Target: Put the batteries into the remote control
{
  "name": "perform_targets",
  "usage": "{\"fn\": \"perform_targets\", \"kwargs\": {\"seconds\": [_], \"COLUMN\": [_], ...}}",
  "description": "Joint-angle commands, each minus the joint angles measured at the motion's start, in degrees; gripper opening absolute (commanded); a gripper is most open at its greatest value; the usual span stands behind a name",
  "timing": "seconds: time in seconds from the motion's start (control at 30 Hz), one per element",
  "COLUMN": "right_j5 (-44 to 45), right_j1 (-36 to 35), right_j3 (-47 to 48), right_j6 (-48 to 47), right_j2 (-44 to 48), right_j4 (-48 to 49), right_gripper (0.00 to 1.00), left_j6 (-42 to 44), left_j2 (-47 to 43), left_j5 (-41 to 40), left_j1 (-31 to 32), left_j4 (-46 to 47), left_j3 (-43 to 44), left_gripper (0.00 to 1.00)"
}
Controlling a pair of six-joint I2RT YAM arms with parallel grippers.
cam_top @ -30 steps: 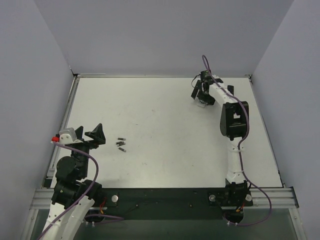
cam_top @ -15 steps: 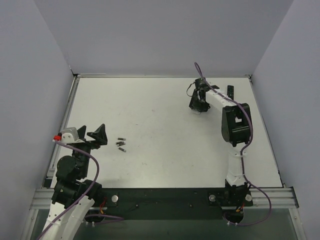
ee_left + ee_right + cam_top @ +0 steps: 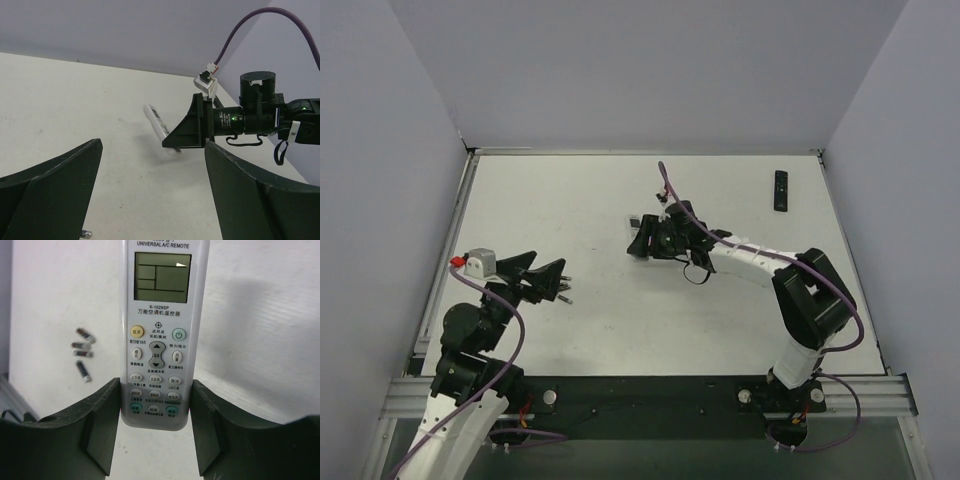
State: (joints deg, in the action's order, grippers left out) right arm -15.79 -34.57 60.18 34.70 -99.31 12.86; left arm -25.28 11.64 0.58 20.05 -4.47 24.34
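Note:
A white remote control (image 3: pixel 156 330) with a screen and buttons is held by its lower end, lifted over the table, my right gripper (image 3: pixel 156 390) shut on its sides. In the top view that gripper (image 3: pixel 645 240) is at the table's middle. The left wrist view shows the remote control (image 3: pixel 159 125) sticking out of it at a slant. Several batteries (image 3: pixel 82 352) lie loose on the table. From above my left gripper (image 3: pixel 548 272) hangs open over the batteries (image 3: pixel 564 294), partly hiding them. In the left wrist view one battery (image 3: pixel 86 233) shows beside its left finger.
A black remote (image 3: pixel 780 190) lies at the far right of the white table (image 3: pixel 570 200). Grey walls enclose the table on three sides. A metal rail (image 3: pixel 640 390) runs along the near edge by the arm bases.
My right gripper closed on the white remote at the far right and carried it left to the table's middle. My left gripper moved right, over the batteries.

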Motion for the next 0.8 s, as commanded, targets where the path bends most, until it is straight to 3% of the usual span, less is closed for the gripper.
{"fn": "perform_targets", "kwargs": {"seconds": [0.0, 0.13, 0.4, 0.63, 0.77], "right_j5": [-9.25, -13.12, -23.84, -25.86, -27.36], "right_j1": [-3.39, -7.00, -11.31, -12.81, -13.51], "right_j3": [-4.97, -7.71, -10.09, -9.73, -9.82], "right_j6": [3.53, 3.88, 9.68, 11.09, 11.62], "right_j2": [3.68, 5.09, 5.27, 5.00, 5.18], "right_j4": [19.88, 27.11, 43.80, 46.11, 47.43], "right_gripper": [0.11, 0.11, 0.11, 0.11, 0.11], "left_j6": [-5.04, -9.69, -12.25, -17.34, -23.22], "left_j2": [2.59, 5.15, 5.06, 7.52, 9.10], "left_j5": [9.78, 12.43, 10.23, 15.23, 19.36], "left_j1": [-0.01, -0.01, -0.19, -3.35, -8.53], "left_j4": [6.75, 10.00, 8.78, 13.25, 20.27], "left_j3": [-1.31, -3.07, -4.56, -6.40, -9.48], "left_gripper": [0.95, 0.97, 0.97, 0.97, 0.97]}}
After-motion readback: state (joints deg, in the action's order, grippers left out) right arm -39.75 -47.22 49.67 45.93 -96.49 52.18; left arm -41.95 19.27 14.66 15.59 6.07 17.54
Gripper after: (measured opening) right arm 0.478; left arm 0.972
